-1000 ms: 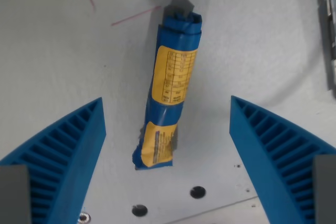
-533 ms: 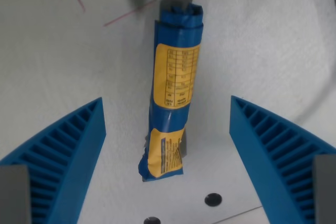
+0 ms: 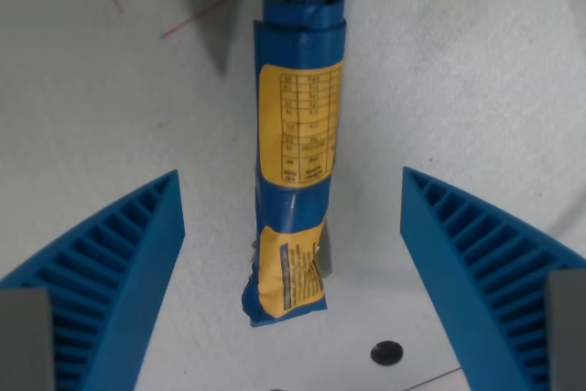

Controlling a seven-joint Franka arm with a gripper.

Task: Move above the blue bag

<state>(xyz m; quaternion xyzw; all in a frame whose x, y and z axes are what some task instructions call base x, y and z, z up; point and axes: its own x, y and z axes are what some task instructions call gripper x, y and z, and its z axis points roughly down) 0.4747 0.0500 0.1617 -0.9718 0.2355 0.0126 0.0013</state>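
The blue bag is a rolled blue packet with yellow printed labels, lying lengthwise on the white table from the top centre of the wrist view down to its lower middle. My gripper is open, its two blue ribbed fingers standing wide apart at the lower left and lower right. The bag's lower end lies between them, touching neither finger. The bag looks nearly upright in the picture, leaning slightly to the wrist view's right at its top.
Thin red lines mark the white table at the upper left. A dark shadow falls beside the bag's top. A small black hole sits in the surface near the bottom, with a faint seam beside it.
The whole scene has shifted: the camera moved, so the bag now looks larger, straighter and more centred between the fingers. The holes slid toward the bottom edge. The fingers stay equally wide.
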